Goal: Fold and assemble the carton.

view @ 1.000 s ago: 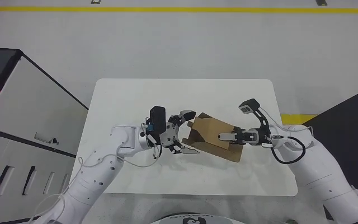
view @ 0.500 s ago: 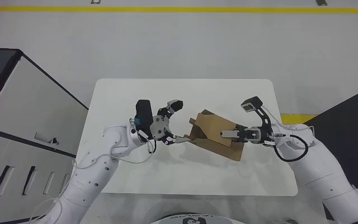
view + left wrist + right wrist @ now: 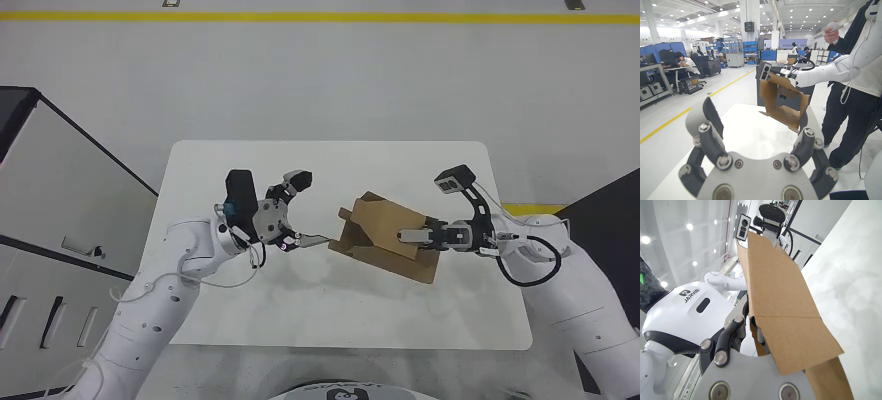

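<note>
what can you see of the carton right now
The carton is plain brown corrugated cardboard, partly opened into a leaning tube, end flaps unfolded. It rests on the white table, open end facing the left hand, which is open and apart from it. The right hand clamps one wall at the far end.

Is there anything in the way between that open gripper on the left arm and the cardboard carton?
Nothing visible. Only bare table lies between the open left gripper and the carton, whose open end faces it. The right gripper grips the carton's far side, out of that path.
</note>
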Available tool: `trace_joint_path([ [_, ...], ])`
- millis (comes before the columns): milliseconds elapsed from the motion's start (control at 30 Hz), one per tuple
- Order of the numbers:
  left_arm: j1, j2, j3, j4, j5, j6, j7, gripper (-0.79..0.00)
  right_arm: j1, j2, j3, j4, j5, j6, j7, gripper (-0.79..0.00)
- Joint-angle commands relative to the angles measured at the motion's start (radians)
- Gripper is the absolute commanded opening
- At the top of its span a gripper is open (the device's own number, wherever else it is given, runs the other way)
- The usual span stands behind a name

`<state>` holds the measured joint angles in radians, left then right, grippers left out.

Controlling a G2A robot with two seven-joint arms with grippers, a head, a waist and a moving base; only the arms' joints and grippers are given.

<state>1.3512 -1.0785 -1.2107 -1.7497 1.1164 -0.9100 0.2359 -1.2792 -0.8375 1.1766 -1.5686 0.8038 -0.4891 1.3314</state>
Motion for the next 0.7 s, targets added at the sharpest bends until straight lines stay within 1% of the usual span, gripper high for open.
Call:
trace_joint_path([
  [0,-0.001,0.000,0.001,-0.007,0.006,-0.001,-0.006,-0.785,0.000,0.000,0.000,0.000,0.001,0.000,0.000,-0.785],
  [167,-0.001,0.000,0.001,-0.007,0.006,-0.001,-0.006,-0.785,-0.001,0.000,0.000,0.000,-0.001,0.002,-0.007,-0.785],
  [200,0.001,0.000,0.001,-0.008,0.005,0.008,-0.010,-0.785,-0.004,-0.001,0.000,-0.002,-0.010,0.007,-0.022,-0.785],
  [267,0.007,0.002,-0.007,-0.013,-0.002,0.015,-0.026,-0.785,-0.003,-0.002,0.005,-0.002,-0.027,0.000,-0.013,-0.785],
  [533,0.054,0.019,-0.089,-0.030,-0.051,-0.018,-0.087,-0.785,0.040,-0.002,0.026,0.023,-0.077,0.009,0.009,-0.785],
  [667,0.076,0.027,-0.115,-0.036,-0.077,-0.051,-0.129,-0.785,0.093,-0.003,0.018,0.035,-0.080,0.060,0.059,-0.785],
])
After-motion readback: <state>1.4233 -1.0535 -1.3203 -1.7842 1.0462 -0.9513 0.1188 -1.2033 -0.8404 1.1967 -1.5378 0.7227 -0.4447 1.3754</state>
